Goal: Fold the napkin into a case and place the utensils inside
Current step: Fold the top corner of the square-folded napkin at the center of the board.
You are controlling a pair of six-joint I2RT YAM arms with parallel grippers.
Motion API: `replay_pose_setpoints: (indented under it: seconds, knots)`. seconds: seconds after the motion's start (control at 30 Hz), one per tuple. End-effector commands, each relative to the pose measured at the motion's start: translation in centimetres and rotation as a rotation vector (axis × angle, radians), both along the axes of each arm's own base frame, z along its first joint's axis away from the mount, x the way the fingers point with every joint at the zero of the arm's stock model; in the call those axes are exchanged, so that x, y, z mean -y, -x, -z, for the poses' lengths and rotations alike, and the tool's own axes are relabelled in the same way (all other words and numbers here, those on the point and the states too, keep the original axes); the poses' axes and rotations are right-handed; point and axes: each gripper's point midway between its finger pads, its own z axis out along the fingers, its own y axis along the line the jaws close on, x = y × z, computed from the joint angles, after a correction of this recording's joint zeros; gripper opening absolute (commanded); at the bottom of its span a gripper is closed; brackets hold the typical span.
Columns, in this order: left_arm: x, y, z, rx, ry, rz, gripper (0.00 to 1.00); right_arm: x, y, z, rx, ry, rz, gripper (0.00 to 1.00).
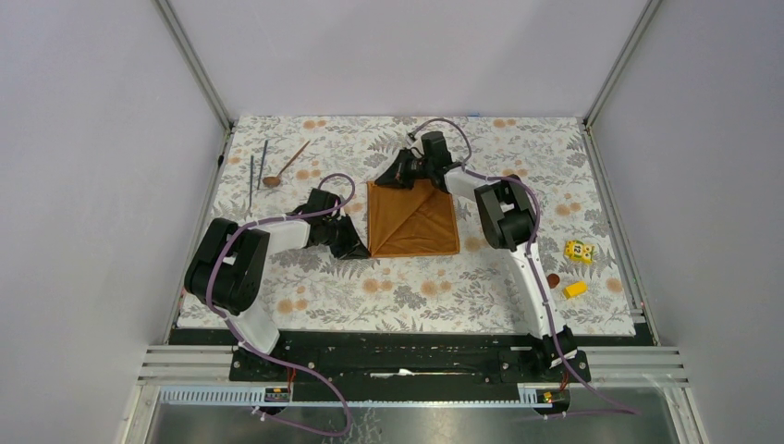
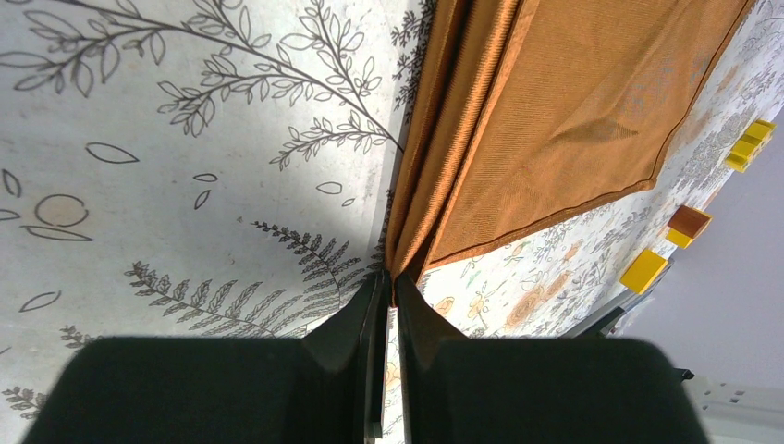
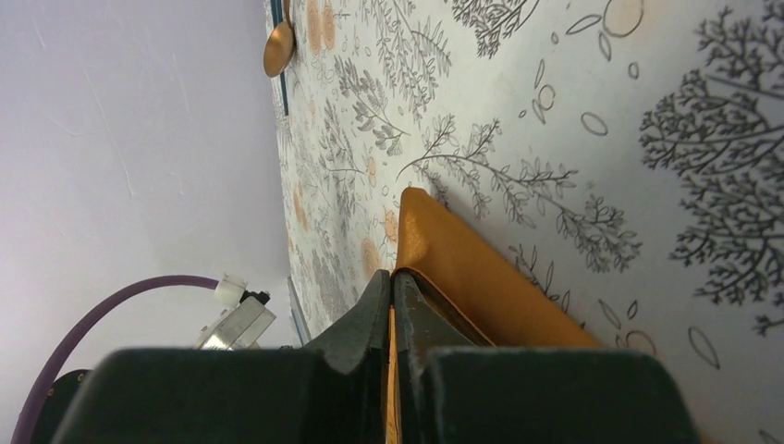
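The rust-orange napkin [image 1: 413, 220] lies on the floral tablecloth, folded over with a diagonal crease showing. My left gripper [image 1: 363, 250] is at its near left corner. In the left wrist view that gripper [image 2: 393, 277] is shut on the bunched edge of the napkin [image 2: 555, 111]. My right gripper [image 1: 384, 181] is at the far left corner; its wrist view shows it [image 3: 393, 276] shut on a fold of the napkin [image 3: 481, 277]. The copper spoon [image 1: 287, 165] and two dark rods [image 1: 256, 171] lie at the far left. The spoon's bowl [image 3: 278, 48] also shows in the right wrist view.
Two yellow blocks [image 1: 579, 251] [image 1: 575, 289] and a small brown piece [image 1: 553, 279] sit at the right, beside the right arm's base link. Grey walls with metal rails close in the tablecloth [image 1: 416, 287] on three sides.
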Motion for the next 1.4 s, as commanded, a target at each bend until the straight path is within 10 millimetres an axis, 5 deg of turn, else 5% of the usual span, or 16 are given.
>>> replay_pose_setpoints:
  seconds: [0.0,0.43,0.53,0.8,0.93,1.1,1.23,1.37]
  knots:
    - [-3.9,2.5,5.0,-0.091,-0.212,-0.031,0.12,-1.2,-0.8,-0.9,0.031,-0.02,-0.013,0.0]
    - [-3.7,2.5,4.8,-0.089,-0.199,-0.036,0.13,-1.7,-1.7,-0.7,0.032,-0.028,-0.021,0.15]
    - [-3.5,2.4,4.5,-0.083,-0.183,-0.038,0.15,-2.0,-2.0,-1.5,0.043,-0.043,-0.024,0.26]
    - [-3.8,1.7,0.9,-0.073,-0.086,-0.1,0.32,-2.0,-2.3,-9.0,0.126,-0.098,-0.09,0.53]
    - [-4.9,0.9,-2.6,-0.003,-0.078,-0.126,0.41,1.5,-0.7,-12.3,0.162,-0.021,-0.101,0.56]
    - [-1.4,-0.6,-7.2,0.107,0.062,0.017,0.52,7.1,3.3,-10.3,0.179,0.133,-0.08,0.61]
    - [0.7,-4.5,-9.5,0.213,0.032,0.056,0.54,11.0,5.2,-8.2,0.125,0.123,-0.027,0.62]
    - [0.4,-10.3,-8.6,0.261,-0.09,0.016,0.46,14.0,6.0,-6.9,0.092,0.147,0.052,0.55]
